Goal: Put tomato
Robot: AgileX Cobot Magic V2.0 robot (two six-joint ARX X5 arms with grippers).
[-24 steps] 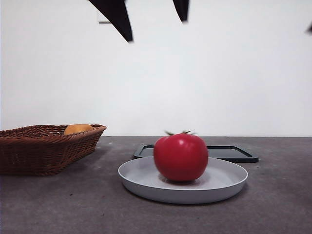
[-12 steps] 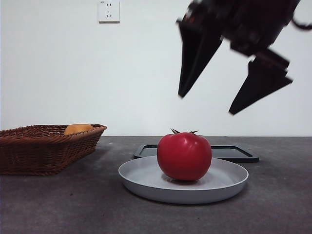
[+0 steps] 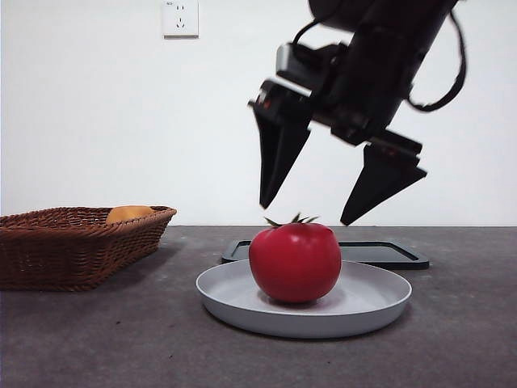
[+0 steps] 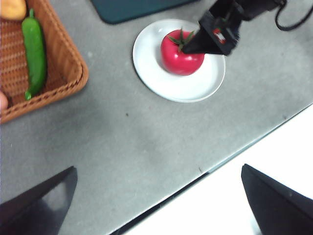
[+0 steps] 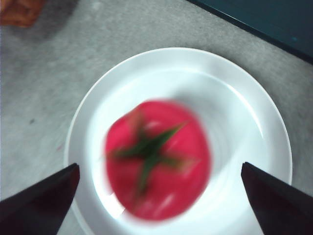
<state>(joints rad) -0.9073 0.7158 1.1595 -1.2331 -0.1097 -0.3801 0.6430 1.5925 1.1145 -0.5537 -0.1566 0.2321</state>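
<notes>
Tomato [image 3: 295, 262] sits on the plate [image 3: 380, 303], centre frame. Right gripper [image 3: 311, 212] hangs just above it, jaws wide, holding nothing. Mid-approach, not just released; wrist view blurred. Left gripper [image 4: 156, 196] waits, open, empty.

Tomato [image 3: 295, 263] sits on grey plate [image 3: 371, 305], stem up, nothing touching it. Right claw [image 3: 305, 213] hangs directly above, jaws spread wide, tips just over the calyx, not touching. Black tray [image 3: 388, 255] behind plate. Wicker basket [image 3: 77, 246] at left on tabletop [image 3: 121, 339], orange fruit [image 3: 129, 213] inside. Wall socket [image 3: 180, 18] top left.
</notes>
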